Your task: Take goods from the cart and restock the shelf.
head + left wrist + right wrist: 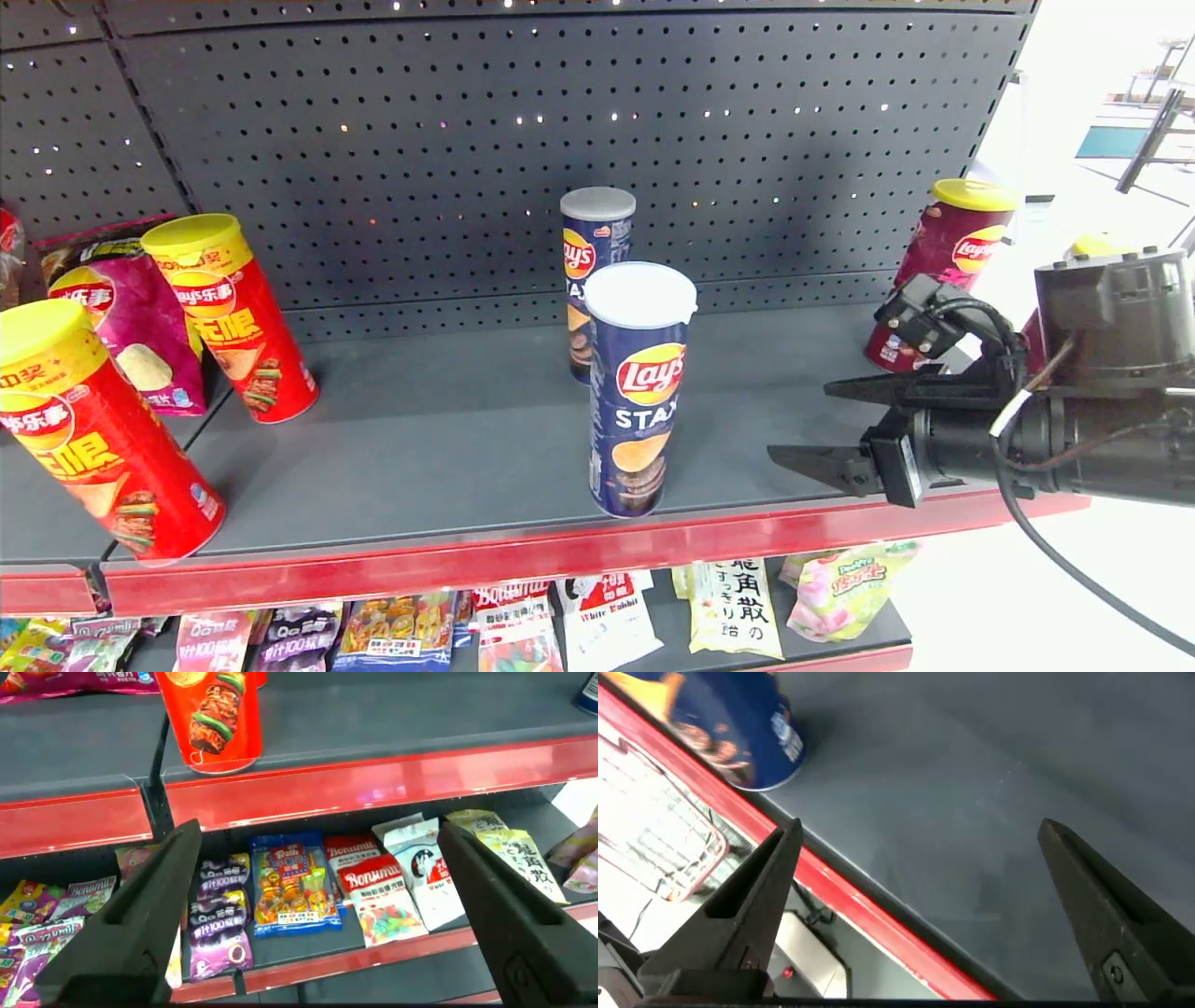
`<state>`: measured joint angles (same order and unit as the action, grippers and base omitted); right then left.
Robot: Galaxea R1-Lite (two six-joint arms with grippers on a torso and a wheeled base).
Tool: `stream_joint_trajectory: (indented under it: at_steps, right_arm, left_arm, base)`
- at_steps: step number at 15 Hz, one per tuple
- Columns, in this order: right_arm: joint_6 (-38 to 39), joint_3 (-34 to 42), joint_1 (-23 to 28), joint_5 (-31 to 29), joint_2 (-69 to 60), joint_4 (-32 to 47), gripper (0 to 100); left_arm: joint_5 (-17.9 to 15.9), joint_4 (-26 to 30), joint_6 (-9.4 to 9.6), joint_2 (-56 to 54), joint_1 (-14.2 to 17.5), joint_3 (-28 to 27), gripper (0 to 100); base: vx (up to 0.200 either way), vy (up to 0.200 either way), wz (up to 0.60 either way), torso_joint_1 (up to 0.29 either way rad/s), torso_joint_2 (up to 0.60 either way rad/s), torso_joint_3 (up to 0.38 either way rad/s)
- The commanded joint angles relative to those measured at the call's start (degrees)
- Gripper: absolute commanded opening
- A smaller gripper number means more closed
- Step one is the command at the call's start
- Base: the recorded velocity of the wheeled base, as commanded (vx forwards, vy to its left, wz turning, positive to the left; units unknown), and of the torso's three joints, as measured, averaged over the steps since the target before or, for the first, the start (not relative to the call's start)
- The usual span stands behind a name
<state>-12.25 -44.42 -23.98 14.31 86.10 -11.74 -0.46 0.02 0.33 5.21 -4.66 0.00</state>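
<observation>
A blue chip can (639,392) with a white lid stands upright at the front edge of the grey shelf (448,439). A second blue can (596,271) stands right behind it. My right gripper (798,420) hangs open and empty just to the right of the front can, over the shelf's red lip. In the right wrist view the open gripper (917,831) faces bare shelf, with the blue can's base (738,728) off to one side. My left gripper (320,829) is open and empty in front of the lower shelf's snack bags (290,887).
Red cans (233,317) (89,439) and a purple bag (140,317) stand on the shelf's left, a maroon can (952,261) at its right end. A pegboard back wall (560,140) closes the rear. A wire cart (663,849) sits below the shelf lip.
</observation>
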Motion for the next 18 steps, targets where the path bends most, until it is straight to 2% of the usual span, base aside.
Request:
stream_joint_trajectory:
  at_steps: [1,8,14,18]
  right_arm:
    - [-0.1,-0.2,-0.1,-0.1,1.8,0.1,100]
    - [-0.8,-4.1,-0.2,-2.3,7.3,0.1,100]
    - [-0.3,-6.3,-5.6,-4.9,10.8,-0.1,100]
    - [-0.4,-6.8,-6.0,-6.7,12.8,0.0,100]
  left_arm:
    - [0.0,0.0,0.02,0.2,0.0,0.0,100]
    - [0.0,0.0,0.02,0.2,0.0,0.0,100]
    - [0.0,0.0,0.02,0.2,0.0,0.0,100]
    - [0.0,0.0,0.02,0.2,0.0,0.0,100]
  base:
    - [0.0,0.0,0.0,0.0,0.0,0.0]
    - [0.0,0.0,0.0,0.0,0.0,0.0]
    - [0.0,0.0,0.0,0.0,0.0,0.0]
    - [0.0,0.0,0.0,0.0,0.0,0.0]
